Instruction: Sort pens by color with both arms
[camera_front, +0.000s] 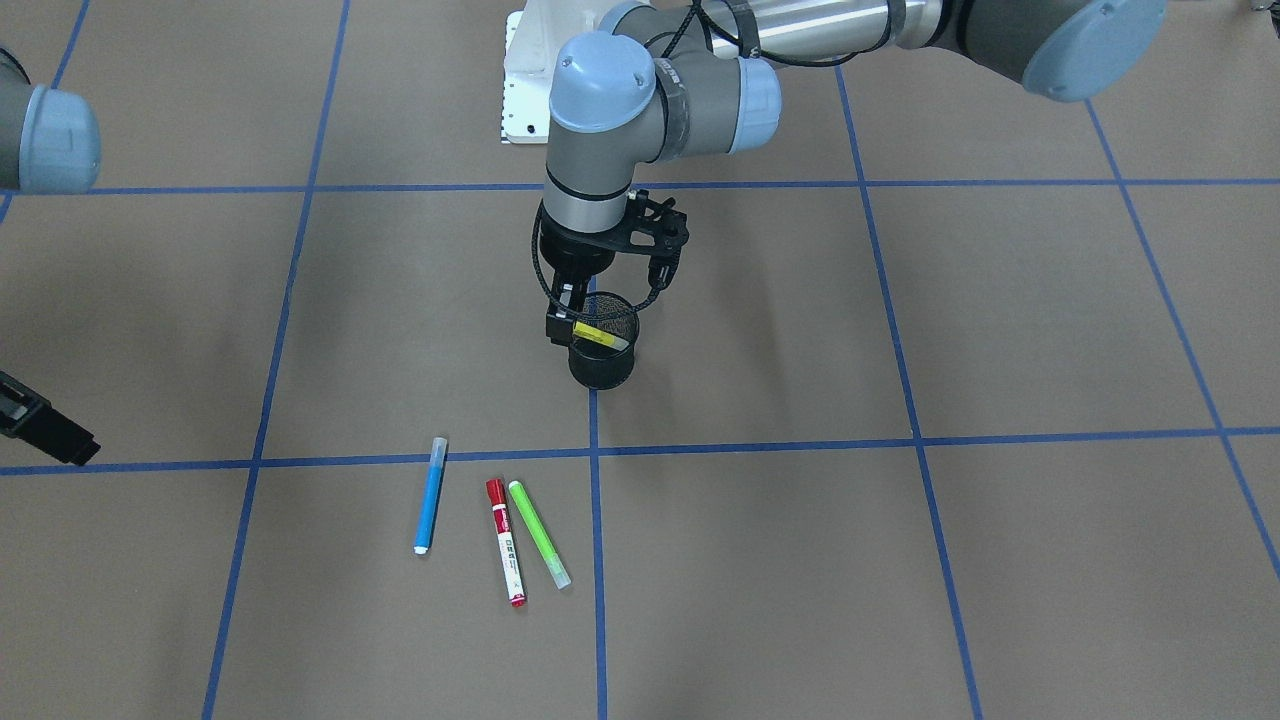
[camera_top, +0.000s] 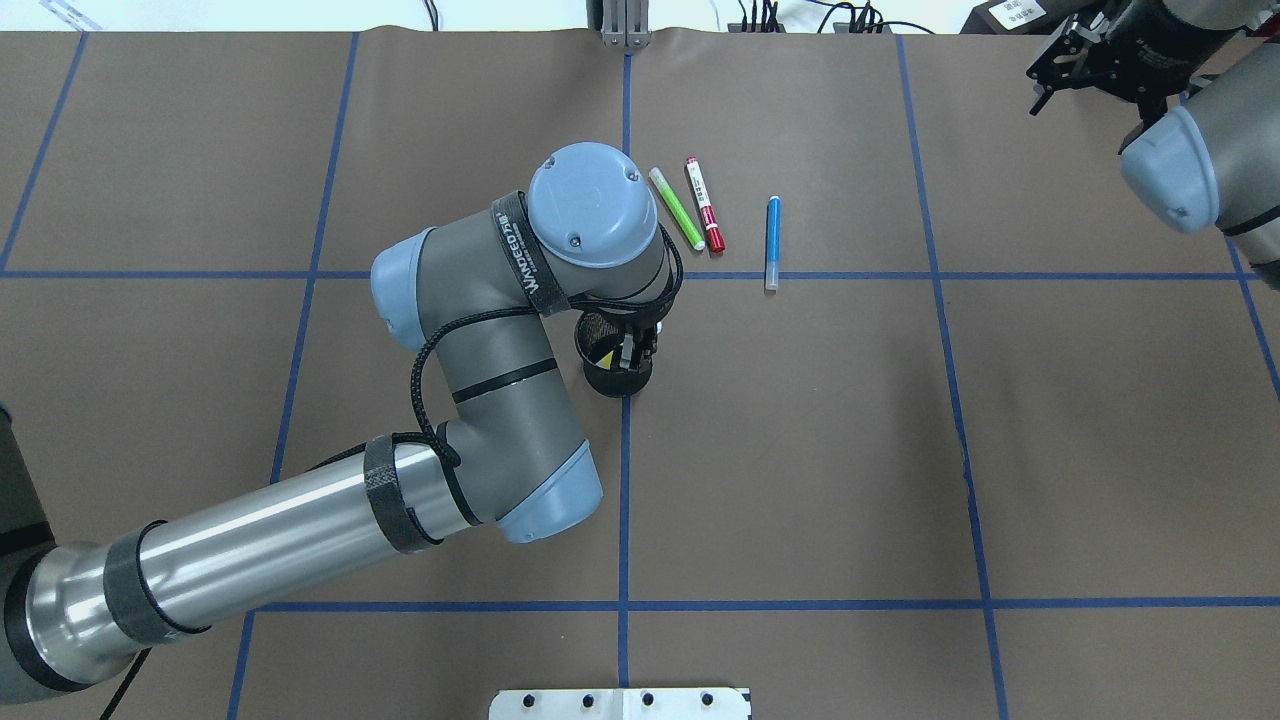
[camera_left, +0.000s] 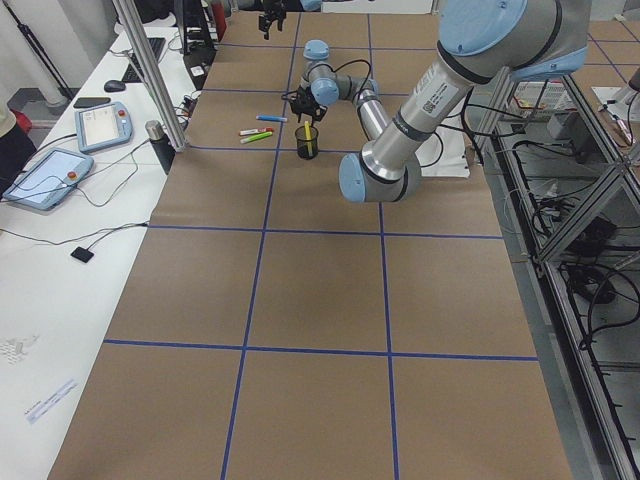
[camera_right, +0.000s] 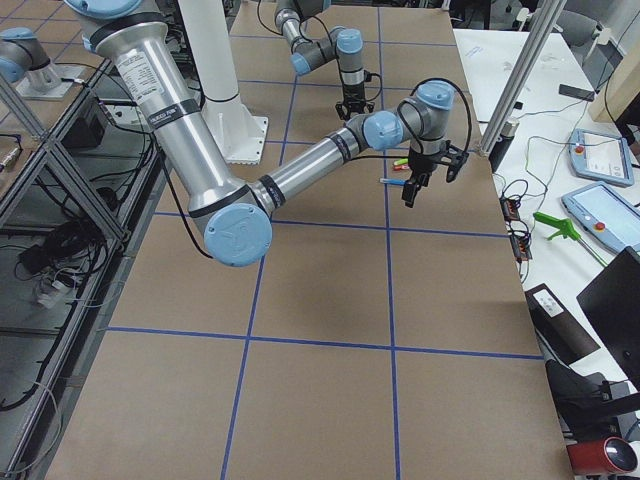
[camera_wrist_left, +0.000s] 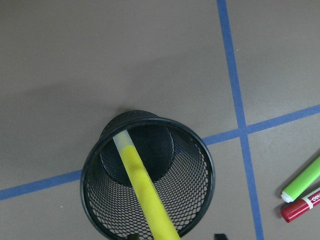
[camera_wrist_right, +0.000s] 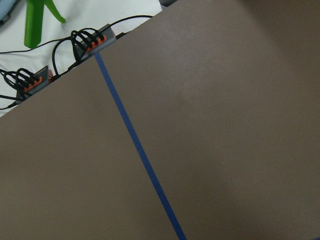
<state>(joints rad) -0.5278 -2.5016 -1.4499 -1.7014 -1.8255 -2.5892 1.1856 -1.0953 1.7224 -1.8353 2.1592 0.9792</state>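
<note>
Yellow pen (camera_wrist_left: 145, 192) slants from my left fingers (camera_front: 556, 326) down into the mesh cup (camera_wrist_left: 196, 192); whether they clasp it I cannot tell.

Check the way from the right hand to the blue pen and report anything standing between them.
Nothing visible does. The right hand hangs over the table, and only bare table lies between it and the blue pen. The red pen and green pen lie on the blue pen's other side.
</note>
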